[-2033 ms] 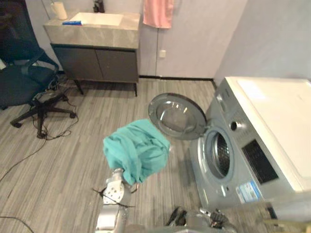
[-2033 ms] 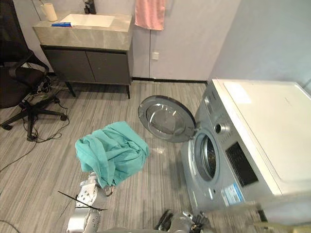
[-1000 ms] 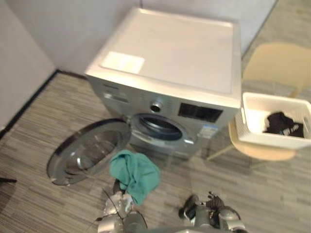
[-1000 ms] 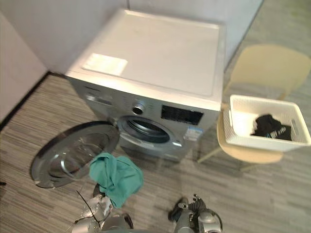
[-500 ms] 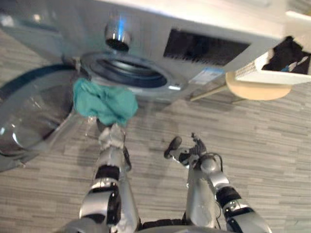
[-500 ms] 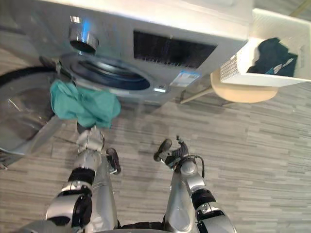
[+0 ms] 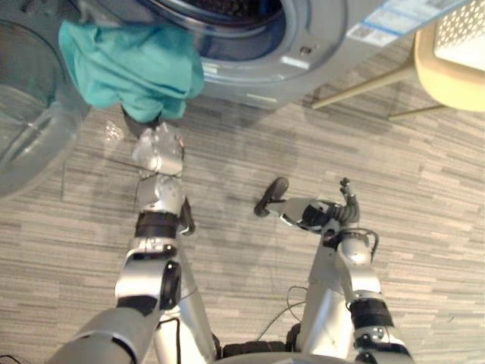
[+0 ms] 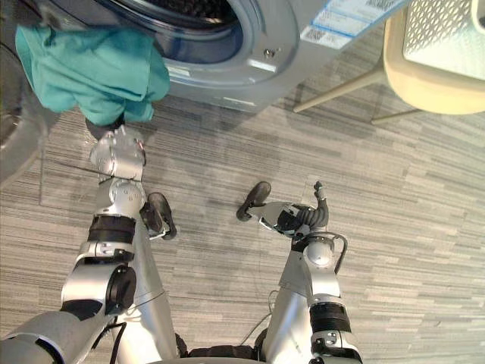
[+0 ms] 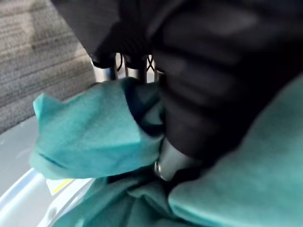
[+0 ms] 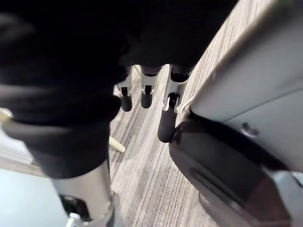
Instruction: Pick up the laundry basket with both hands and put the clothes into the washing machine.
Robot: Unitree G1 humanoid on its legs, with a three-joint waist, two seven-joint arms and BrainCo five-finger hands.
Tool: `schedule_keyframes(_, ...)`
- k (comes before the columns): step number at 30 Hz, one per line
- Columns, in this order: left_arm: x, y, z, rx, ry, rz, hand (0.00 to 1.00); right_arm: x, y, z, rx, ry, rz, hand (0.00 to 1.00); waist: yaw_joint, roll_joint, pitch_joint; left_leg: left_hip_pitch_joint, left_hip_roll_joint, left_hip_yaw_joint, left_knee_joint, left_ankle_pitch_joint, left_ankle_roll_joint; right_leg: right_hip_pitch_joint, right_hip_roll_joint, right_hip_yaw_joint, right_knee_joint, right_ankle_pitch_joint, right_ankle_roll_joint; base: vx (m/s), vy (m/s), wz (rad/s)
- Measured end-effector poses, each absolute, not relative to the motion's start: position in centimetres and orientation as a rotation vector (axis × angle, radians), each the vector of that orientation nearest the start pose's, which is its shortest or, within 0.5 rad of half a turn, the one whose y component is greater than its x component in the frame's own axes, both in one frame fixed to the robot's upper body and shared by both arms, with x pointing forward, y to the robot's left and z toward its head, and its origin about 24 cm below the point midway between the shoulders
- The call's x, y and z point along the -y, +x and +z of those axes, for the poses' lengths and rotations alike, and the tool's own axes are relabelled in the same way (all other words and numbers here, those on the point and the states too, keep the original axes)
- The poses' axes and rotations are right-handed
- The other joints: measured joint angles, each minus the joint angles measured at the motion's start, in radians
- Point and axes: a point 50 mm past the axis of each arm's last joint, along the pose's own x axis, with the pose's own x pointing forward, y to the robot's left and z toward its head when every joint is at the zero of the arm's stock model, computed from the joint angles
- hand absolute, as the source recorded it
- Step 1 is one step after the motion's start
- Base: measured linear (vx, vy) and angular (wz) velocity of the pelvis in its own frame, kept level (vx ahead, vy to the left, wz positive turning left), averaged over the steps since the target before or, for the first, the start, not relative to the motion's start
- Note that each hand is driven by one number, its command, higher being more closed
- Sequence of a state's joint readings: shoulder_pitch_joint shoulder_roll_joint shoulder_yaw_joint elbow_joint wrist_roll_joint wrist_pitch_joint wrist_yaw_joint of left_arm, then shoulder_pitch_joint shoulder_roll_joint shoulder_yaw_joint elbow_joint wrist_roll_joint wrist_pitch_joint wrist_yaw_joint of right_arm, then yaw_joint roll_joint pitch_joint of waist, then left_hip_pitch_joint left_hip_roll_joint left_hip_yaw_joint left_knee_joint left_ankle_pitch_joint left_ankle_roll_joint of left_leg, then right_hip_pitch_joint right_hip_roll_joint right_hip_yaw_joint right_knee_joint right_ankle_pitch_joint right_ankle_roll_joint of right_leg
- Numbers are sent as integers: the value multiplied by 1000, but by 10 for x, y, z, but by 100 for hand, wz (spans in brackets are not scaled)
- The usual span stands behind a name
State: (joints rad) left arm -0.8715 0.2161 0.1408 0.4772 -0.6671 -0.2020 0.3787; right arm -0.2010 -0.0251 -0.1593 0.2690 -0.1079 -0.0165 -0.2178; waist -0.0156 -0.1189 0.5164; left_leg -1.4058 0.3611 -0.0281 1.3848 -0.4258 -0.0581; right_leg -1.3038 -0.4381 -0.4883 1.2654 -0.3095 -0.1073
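Colour and pattern record, laundry area floor.

Cloth (image 7: 132, 64): plain teal, no print seen, darker in the folds. Washing machine (image 7: 318, 38): silver-grey front, dark drum opening ringed in bright metal; its label (image 7: 394, 17) is white with blue bands. Machine door (image 7: 26, 121): clear greyish glass. Floor (image 7: 424, 197): grey wood-grain planks with fine light and dark streaks. Chair (image 7: 447, 87): pale cream-beige seat and legs. Basket (image 7: 466, 34): white, with a regular grid of small holes. Left hand (image 7: 158, 148): black cover, silver on the fingers. Right hand (image 7: 307, 214): black cover, silver fingers, dark tips.
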Motion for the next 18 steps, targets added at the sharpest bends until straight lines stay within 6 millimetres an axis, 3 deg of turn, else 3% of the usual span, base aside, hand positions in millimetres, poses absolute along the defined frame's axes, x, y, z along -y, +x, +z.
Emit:
schedule_keyframes(3, -180, 377, 259, 568, -589, 215, 100, 191, 287, 48, 12, -105, -325, 0, 0, -1, 0, -76, 7, -22, 25, 6, -15, -69, -1, -6, 29, -7, -13, -29, -3, -11)
schedule_keyframes(6, -162, 367, 279, 650, -546, 126, 100, 191, 287, 54, 40, -98, -330, 0, 2, -1, -1, -111, 11, -39, 36, 10, -27, -100, 0, -12, 51, -19, -32, 0, -2, -2)
schedule_keyframes(12, -125, 354, 295, 728, -467, -1, 100, 189, 285, 58, 56, -89, -319, 0, 3, -3, -2, -124, 23, -47, 47, 5, -39, -117, 18, -12, 60, -24, -37, 14, 12, -6)
schedule_keyframes(16, -127, 352, 326, 810, -407, 15, 100, 188, 279, 70, 112, -91, -314, 0, 1, -4, -4, -173, 32, -49, 53, 9, -46, -163, 24, -15, 61, -23, -38, 18, 31, -13)
schedule_keyframes(18, -142, 356, 352, 846, -340, 60, 100, 186, 278, 78, 145, -90, -303, 0, -2, -5, -4, -203, 46, -60, 67, 9, -47, -188, 37, -20, 68, -23, -39, 22, 10, -21)
